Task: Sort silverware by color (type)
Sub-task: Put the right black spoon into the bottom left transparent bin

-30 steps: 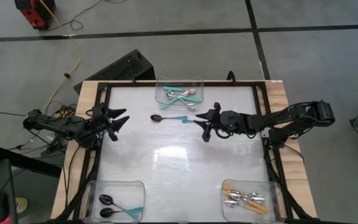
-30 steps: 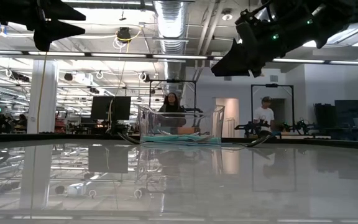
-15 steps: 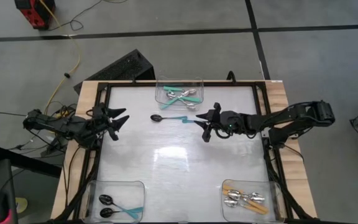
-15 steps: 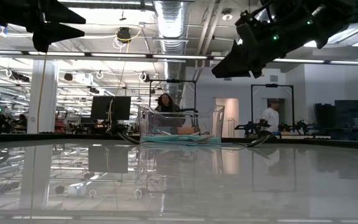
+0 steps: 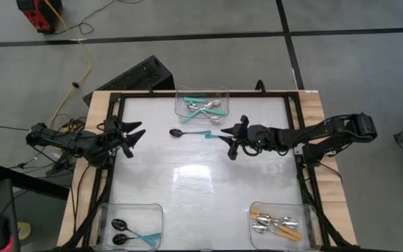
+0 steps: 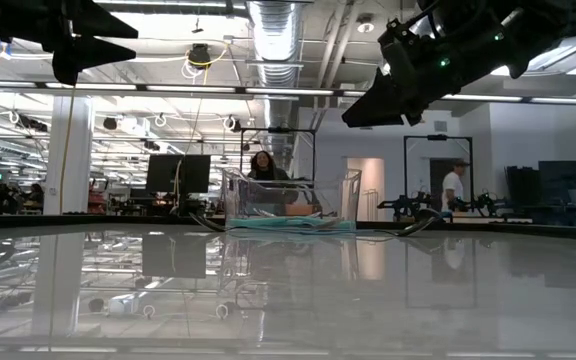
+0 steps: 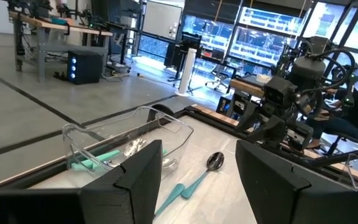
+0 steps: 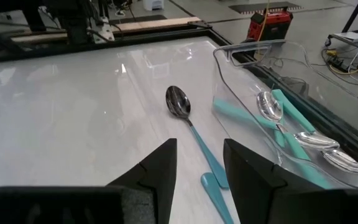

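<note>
From above, your right claw [image 5: 231,142] hangs empty, part-open, just beside the loose black-bowled spoon [image 5: 191,132] lying near the far bin [image 5: 201,102]. Left claw [image 5: 133,135], spread and empty, waits at the bench [image 5: 187,182] edge. Right wrist: spoon [image 8: 194,142] lies ahead, untouched.

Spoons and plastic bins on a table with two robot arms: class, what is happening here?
The robot is sorting spoons by type into three clear bins. One black-bowled teal-handled spoon and another teal-handled piece lie loose on the table, beside the bin of silver teal-handled spoons. The right gripper hovers open and empty just past the spoon's handle end. The left gripper waits open at the table's left edge. Two matching black spoons sit in one near corner bin, orange-handled spoons in the other.
</note>
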Controlling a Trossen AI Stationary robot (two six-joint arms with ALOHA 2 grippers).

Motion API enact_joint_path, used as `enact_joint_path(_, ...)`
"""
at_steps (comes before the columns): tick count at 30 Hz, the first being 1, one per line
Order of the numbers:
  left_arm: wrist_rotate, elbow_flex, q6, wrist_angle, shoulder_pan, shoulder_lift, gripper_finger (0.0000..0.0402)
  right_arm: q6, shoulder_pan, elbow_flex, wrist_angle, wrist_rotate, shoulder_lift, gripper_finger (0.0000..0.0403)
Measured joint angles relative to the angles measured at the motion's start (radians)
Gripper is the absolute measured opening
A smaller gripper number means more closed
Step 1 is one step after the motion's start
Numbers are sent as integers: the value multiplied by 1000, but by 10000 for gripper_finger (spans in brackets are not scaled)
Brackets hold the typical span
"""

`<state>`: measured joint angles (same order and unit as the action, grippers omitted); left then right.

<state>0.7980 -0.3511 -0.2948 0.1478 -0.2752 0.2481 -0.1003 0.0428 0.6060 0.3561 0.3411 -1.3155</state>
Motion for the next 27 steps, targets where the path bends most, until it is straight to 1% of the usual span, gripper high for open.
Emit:
enact_joint_path(7,54,0,-32,-7,0,0,190,44,0,0,-9,-1,0,156)
enact_joint_path(10,55,0,10,-3,0,0,190,-11,0,0,-12,-1,0,156)
enact_joint_path(14,25,0,47,-3,0,0,190,-91,0,0,-20,-1,0,156)
enact_joint_path(18,-23,0,15,-3,0,0,190,-101,-2,0,-26,-1,0,156)
enact_joint_path(21,-30,0,13,-3,0,0,190,-100,-1,0,-26,-1,0,156)
enact_joint_path(27,29,0,-7,-7,0,0,190,-66,-1,0,-23,-1,0,156)
